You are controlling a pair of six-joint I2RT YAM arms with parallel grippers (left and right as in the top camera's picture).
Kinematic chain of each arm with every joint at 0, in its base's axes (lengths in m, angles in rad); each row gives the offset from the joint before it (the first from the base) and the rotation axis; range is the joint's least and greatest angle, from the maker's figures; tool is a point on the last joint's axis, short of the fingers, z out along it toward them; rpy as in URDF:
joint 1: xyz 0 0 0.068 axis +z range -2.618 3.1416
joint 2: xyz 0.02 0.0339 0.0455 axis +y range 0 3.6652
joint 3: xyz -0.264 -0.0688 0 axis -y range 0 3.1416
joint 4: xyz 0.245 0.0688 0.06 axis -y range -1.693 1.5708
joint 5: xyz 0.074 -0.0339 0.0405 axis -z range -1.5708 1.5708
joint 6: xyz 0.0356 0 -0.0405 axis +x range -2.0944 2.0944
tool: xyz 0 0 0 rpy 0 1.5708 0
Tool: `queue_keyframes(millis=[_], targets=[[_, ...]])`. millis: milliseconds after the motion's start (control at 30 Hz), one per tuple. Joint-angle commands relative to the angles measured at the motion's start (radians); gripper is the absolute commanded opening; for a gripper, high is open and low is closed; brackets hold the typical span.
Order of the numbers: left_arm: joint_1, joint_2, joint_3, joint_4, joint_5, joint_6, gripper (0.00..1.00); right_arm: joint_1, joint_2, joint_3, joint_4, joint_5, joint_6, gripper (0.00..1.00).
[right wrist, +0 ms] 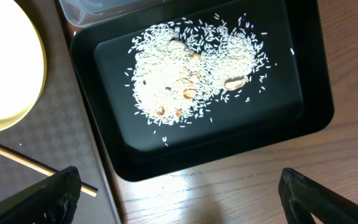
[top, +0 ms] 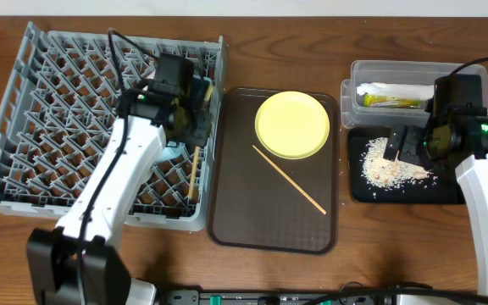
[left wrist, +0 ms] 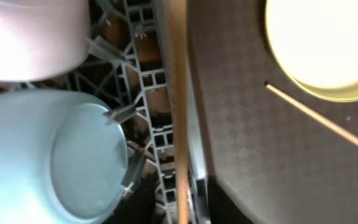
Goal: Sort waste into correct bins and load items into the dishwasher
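Tray (top: 244, 212) at centre bears a seemingly light, stiff chopstick (top: 289, 179), best pinched mid-length; my right fingers (right wrist: 45, 198) gape empty, left fingers (top: 200, 127) unclear.

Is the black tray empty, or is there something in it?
Not empty. The black tray holds whitish rice scraps spread over its floor, seen in the overhead and right wrist views.

Robot test bench set up like a kitchen clean-up station.
A left arm (top: 117, 178) and a right arm (top: 485, 191), white and black with loose cable (top: 115, 42), stand at a wooden table (top: 312, 42) by a pale wall (top: 227, 3); a grey dish rack (top: 49, 127), a brown tray (top: 244, 212) with a yellow plate (top: 292, 124), a clear tub (top: 413, 69) and a black tray (top: 405, 196) of rice (top: 388, 169) lie on it.
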Motion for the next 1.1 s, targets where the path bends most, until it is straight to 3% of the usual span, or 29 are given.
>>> queue_keyframes(millis=[0,200,300,467,533,567,600,667,733,867,933,1067], targets=[[0.004,0.023,0.028,-0.002,-0.039,0.005,0.42,-0.003,-0.005,0.014,-0.001,0.016,-0.008,0.99],[0.001,0.005,0.028,0.001,-0.029,-0.085,0.48,-0.003,-0.005,0.014,0.0,0.017,-0.008,0.99],[-0.016,-0.001,0.028,0.001,0.121,-0.177,0.48,-0.003,-0.005,0.014,0.0,0.016,-0.008,0.99],[-0.101,0.016,0.023,0.013,0.182,-0.447,0.48,-0.003,-0.005,0.014,0.007,0.016,-0.008,0.99],[-0.154,0.026,0.016,0.042,0.182,-0.526,0.56,-0.003,-0.005,0.014,0.008,0.013,-0.008,0.99],[-0.187,0.029,0.012,0.053,0.182,-0.551,0.72,-0.003,-0.005,0.014,0.007,0.013,-0.008,0.99],[-0.216,0.031,0.008,0.065,0.182,-0.571,0.73,-0.003,-0.005,0.014,0.006,0.013,-0.008,0.99],[-0.272,0.036,-0.003,0.11,0.18,-0.583,0.73,-0.003,-0.005,0.014,0.006,0.013,-0.008,0.99],[-0.323,0.049,-0.006,0.147,0.135,-0.61,0.64,-0.003,-0.005,0.014,0.005,0.013,-0.008,0.99],[-0.408,0.102,-0.006,0.123,-0.051,-0.941,0.64,-0.003,-0.005,0.014,0.005,0.013,-0.008,0.99],[-0.436,0.134,-0.006,0.11,-0.074,-1.062,0.64,-0.003,-0.005,0.014,0.005,0.013,-0.008,0.99],[-0.47,0.201,0.03,0.091,-0.073,-1.095,0.64,-0.003,-0.005,0.014,0.006,0.013,-0.008,0.99]])
